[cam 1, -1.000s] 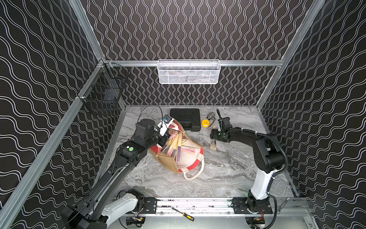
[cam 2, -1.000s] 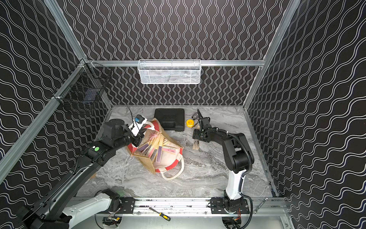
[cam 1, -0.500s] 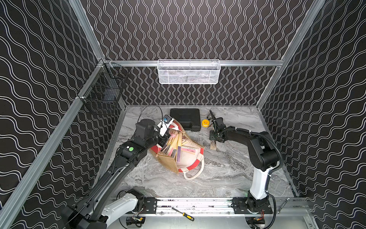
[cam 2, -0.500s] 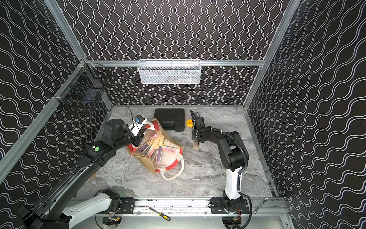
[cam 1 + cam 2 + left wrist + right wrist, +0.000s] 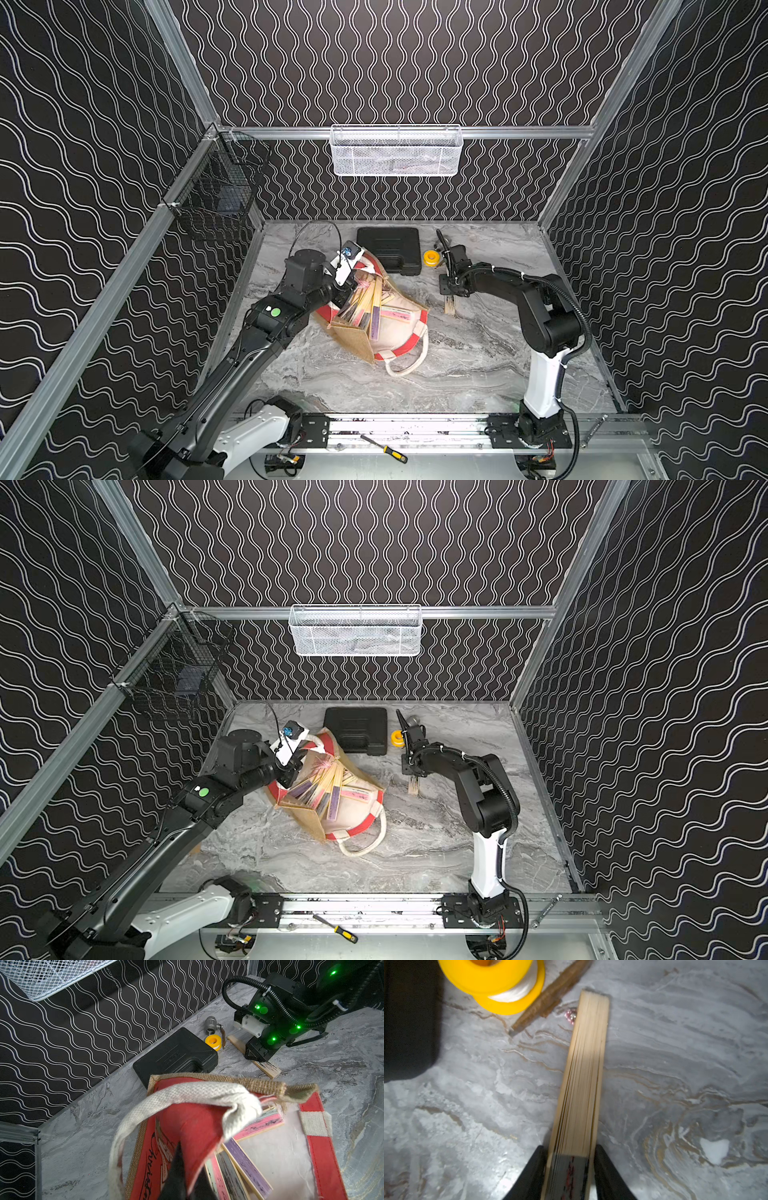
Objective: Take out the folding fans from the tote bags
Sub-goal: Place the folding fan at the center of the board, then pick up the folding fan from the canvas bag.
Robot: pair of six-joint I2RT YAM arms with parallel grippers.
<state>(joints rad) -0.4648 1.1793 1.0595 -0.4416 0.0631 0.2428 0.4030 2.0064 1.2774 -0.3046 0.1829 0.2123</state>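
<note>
The tote bag [image 5: 395,336] [image 5: 357,816] lies tipped on the marble table in both top views, mouth open, with several folding fans [image 5: 365,303] [image 5: 324,789] [image 5: 245,1163] fanned out inside. My left gripper [image 5: 347,286] [image 5: 190,1176] is shut on the bag's red side panel at the rim, holding it up. One folding fan [image 5: 450,306] [image 5: 414,786] [image 5: 585,1076] lies flat on the table right of the bag. My right gripper [image 5: 451,289] [image 5: 569,1149] stands over its middle, both jaws pressed against its bamboo sides.
A flat black case [image 5: 390,249] lies behind the bag, with a yellow tape roll [image 5: 430,257] [image 5: 500,982] and a metal fitting [image 5: 211,1025] beside it. A white mesh basket [image 5: 397,151] hangs on the back wall, a black wire basket [image 5: 216,199] on the left. A screwdriver [image 5: 384,448] rests on the front rail.
My right gripper has shifted slightly left and down over the fan on the table and its jaws have narrowed onto it. The left arm and the bag have not moved.
</note>
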